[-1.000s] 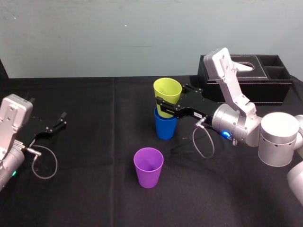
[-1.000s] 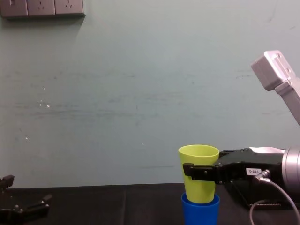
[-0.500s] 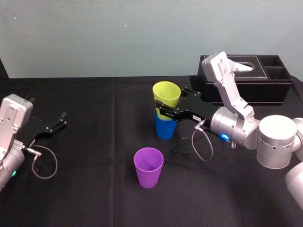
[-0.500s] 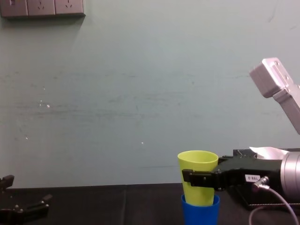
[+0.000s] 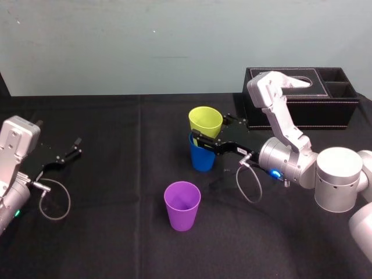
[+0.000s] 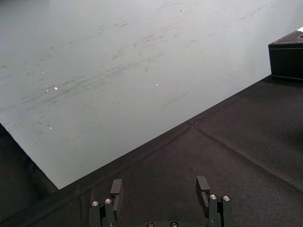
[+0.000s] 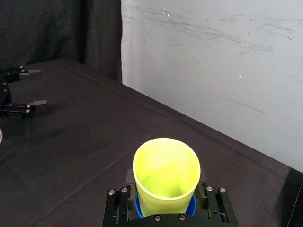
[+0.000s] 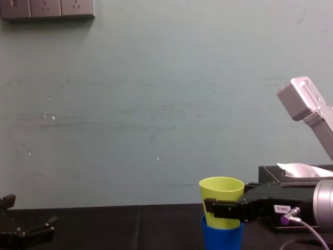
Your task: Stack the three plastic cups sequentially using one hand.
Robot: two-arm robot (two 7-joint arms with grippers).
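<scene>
The yellow-green cup point(image 5: 205, 121) sits partly inside the blue cup point(image 5: 201, 158) near the table's middle, its upper half sticking out. My right gripper point(image 5: 212, 129) is shut on the yellow-green cup, one finger on each side just above the blue rim. The right wrist view looks down into the yellow-green cup point(image 7: 165, 175), with the blue cup's rim point(image 7: 191, 206) peeking out below it. From the chest, the yellow-green cup point(image 8: 221, 195) sits in the blue cup point(image 8: 221, 237). The purple cup point(image 5: 182, 205) stands upright alone, nearer to me. My left gripper point(image 5: 67, 154) rests open at the far left.
A black leather tissue box point(image 5: 302, 96) stands at the back right, just behind my right arm. The black cloth table point(image 5: 116, 192) has free room between the cups and the left gripper point(image 6: 158, 189).
My right gripper has come down with the yellow-green cup, sinking it deeper into the blue cup. The purple cup and left arm have not moved.
</scene>
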